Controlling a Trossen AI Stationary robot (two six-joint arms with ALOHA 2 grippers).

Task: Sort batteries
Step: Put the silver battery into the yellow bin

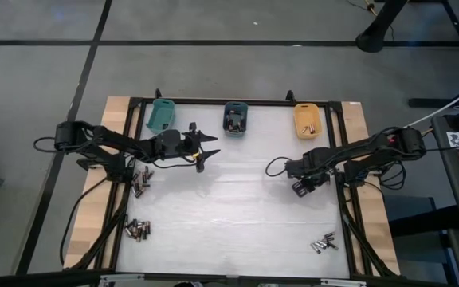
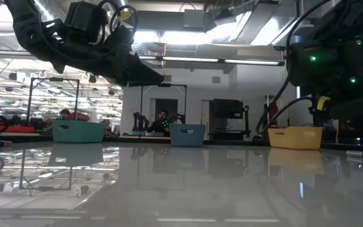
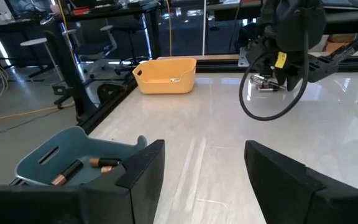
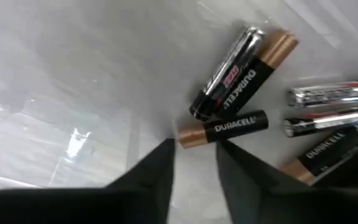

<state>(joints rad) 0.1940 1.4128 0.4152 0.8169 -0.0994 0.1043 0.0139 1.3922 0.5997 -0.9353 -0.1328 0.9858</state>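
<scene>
Batteries (image 4: 222, 129): small, stiff, smooth cylinders, likely to roll; pinch across mid-body.
Right gripper (image 4: 194, 155): narrowly parted above one, near right table (image 1: 237, 215) edge.
Left gripper (image 3: 204, 168): open, empty, by blue bin (image 3: 67, 163).

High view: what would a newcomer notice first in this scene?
Probably the three bins along the table's far edge: the teal bin, the blue bin and the orange bin. Next, the loose batteries in small heaps near the left and right edges. The left gripper hangs open near the blue bin.
</scene>
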